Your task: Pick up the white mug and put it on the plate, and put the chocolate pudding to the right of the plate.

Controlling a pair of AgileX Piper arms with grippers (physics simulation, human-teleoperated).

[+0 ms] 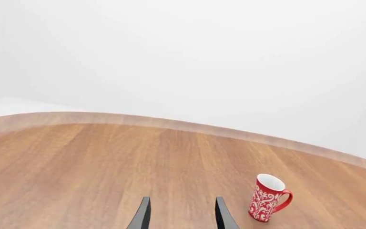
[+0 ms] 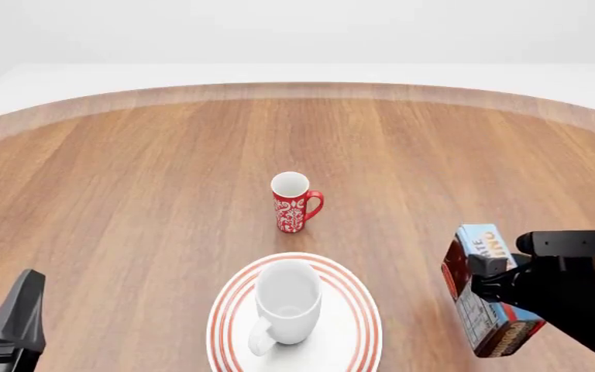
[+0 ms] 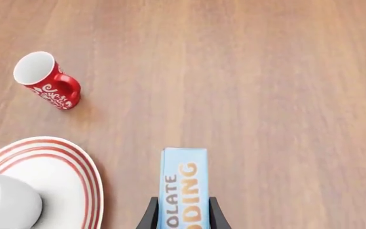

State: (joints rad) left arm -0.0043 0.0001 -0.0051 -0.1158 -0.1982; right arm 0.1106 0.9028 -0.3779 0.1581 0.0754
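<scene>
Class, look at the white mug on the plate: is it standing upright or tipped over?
Upright: the white mug shows its open mouth facing up, standing on the plate.

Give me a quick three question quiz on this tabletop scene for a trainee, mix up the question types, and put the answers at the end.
1. True or false: the plain glossy white mug stands on the round white plate with red rings.
2. Multiple choice: what do the right gripper's fingers hold? A) the red mug with white floral pattern B) the light blue chocolate pudding box C) nothing
3. Fill in: seen from the front camera, the pudding box is to the ____ of the plate.

Key:
1. True.
2. B; the fingers are shut on the box's sides.
3. Right; whether the box touches the wooden table cannot be told.
</scene>
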